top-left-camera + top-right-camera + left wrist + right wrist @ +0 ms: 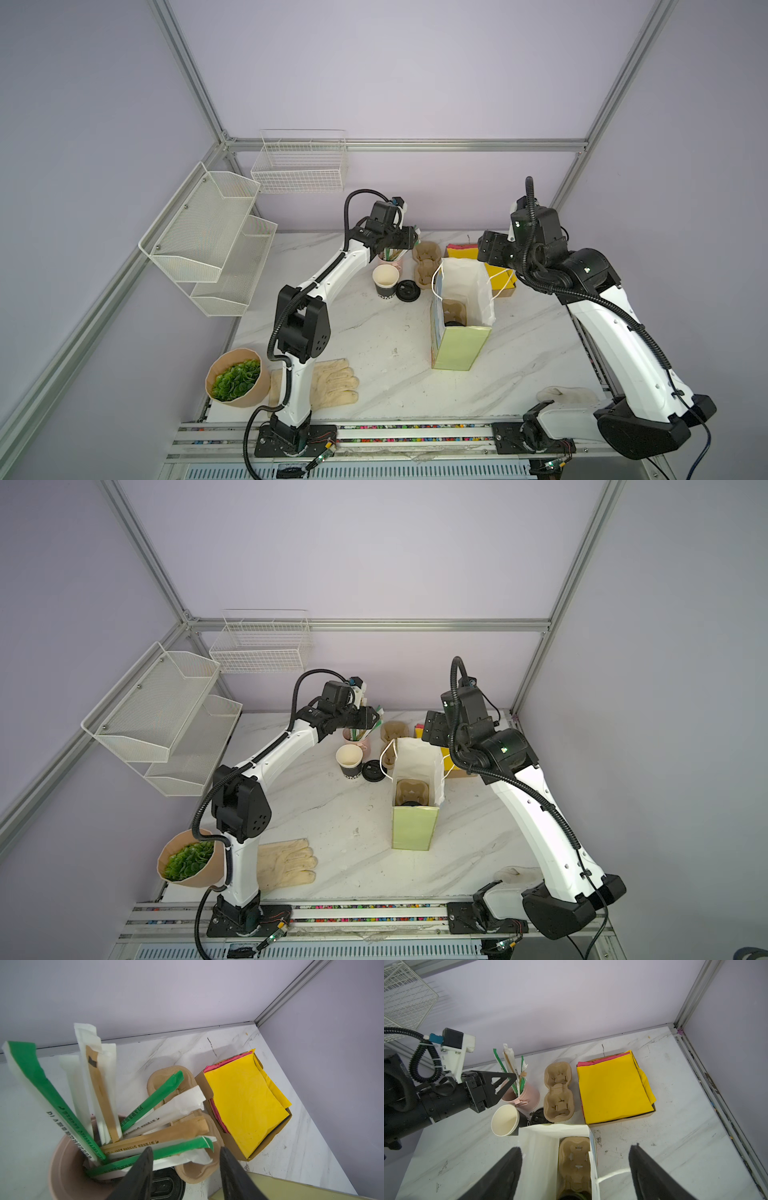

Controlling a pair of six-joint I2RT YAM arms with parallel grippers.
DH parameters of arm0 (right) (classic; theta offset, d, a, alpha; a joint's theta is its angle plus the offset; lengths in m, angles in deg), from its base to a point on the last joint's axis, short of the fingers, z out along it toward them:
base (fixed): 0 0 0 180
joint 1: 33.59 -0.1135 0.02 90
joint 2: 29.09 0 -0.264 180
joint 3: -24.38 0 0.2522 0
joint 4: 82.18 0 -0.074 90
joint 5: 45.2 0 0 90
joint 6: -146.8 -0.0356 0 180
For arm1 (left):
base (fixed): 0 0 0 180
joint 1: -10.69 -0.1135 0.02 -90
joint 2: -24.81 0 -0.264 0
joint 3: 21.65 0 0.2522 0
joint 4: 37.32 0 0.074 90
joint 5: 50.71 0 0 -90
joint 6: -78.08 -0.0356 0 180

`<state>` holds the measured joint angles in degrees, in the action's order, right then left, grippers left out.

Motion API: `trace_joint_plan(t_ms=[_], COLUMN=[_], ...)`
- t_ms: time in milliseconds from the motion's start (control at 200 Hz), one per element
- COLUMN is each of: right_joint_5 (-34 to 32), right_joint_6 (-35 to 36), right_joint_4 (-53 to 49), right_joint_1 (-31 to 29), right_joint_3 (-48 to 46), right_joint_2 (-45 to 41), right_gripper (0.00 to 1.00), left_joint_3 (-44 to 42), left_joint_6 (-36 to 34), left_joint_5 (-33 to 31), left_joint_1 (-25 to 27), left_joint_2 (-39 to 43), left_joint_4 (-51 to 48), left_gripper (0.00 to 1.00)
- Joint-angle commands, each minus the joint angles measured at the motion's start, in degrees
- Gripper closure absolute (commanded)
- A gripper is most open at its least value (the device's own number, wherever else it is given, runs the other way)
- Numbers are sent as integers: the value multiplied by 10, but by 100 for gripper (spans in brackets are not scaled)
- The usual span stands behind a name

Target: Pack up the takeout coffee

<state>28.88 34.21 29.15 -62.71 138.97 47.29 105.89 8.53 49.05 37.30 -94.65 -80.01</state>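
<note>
Since seated low in the paper bag (461, 345) (only its black lid (411, 803) showing), leave the takeout coffee (454, 322) near the spread, empty right gripper (575, 1147); shut the parted left gripper (186, 1148) across the wrapped straw (172, 1149) slanting between its jaws.

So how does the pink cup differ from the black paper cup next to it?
The pink cup is full of wrapped straws; the black cup is empty, showing a cream inside. The pink cup has a pink wall; the black cup carries white letters. The pink cup stands farther back than the black cup. Both stand upright, without lids, on the table.
</note>
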Motion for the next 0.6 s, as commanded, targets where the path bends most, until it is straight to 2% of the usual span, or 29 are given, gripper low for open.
trace_joint_plan(t_ms=[0, 215, 425, 590], right_joint_5=[4, 7, 10, 11], right_joint_6=[6, 8, 9, 9], right_joint_4=[9, 13, 16, 17], right_joint_1=[3, 2, 2, 3], right_joint_3=[-4, -17, -25, -27], right_joint_2=[-13, -21, -24, -25], right_gripper=[16, 16, 16, 16], left_joint_3=[65, 72, 90, 101], left_joint_6=[2, 10, 11, 15], left_joint_5=[0, 8, -2, 5], left_joint_1=[-5, -5, -5, -5], left_joint_2=[0, -10, -19, -26], left_joint_4=[-2, -7, -18, -24], left_gripper=[50, 51, 69, 78])
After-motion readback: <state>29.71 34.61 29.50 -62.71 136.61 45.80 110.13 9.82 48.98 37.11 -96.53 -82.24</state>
